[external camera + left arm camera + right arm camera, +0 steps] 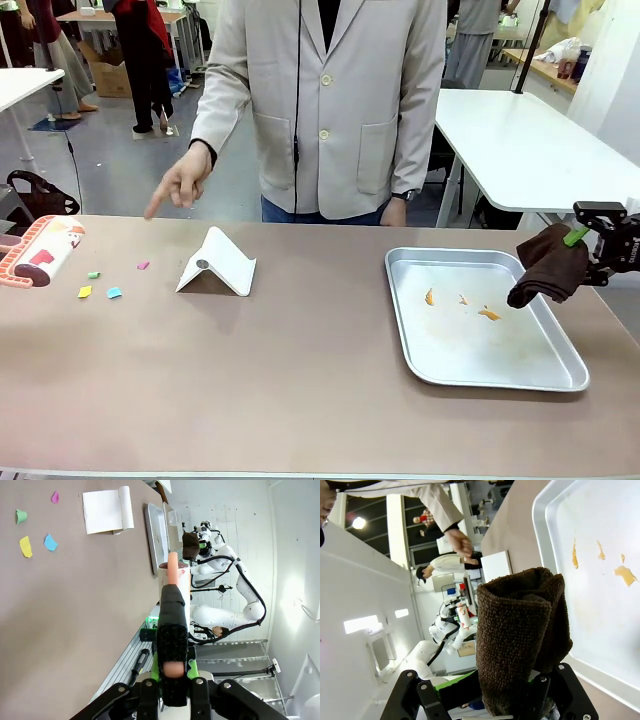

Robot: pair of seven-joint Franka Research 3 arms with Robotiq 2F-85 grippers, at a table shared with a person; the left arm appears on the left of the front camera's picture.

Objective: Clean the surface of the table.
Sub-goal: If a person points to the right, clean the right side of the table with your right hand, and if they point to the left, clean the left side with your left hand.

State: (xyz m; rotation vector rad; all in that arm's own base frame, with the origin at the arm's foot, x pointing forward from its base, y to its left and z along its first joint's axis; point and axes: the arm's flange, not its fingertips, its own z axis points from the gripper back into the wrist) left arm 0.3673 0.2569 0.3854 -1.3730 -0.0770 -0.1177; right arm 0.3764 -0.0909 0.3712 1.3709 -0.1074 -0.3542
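The brownish-taupe table carries small paper scraps near its left end: green, pink, yellow and blue. My left gripper is shut on the black handle of a lint roller, which hangs over the table's left edge, just left of the scraps. My right gripper is shut on a folded dark brown cloth that hangs over the right rim of the metal tray. Orange smears mark the tray's floor.
A white folded stand sits on the table between the scraps and the tray. A person in a beige jacket stands at the far side, one hand pointing down toward the scraps. A white table stands behind on the right.
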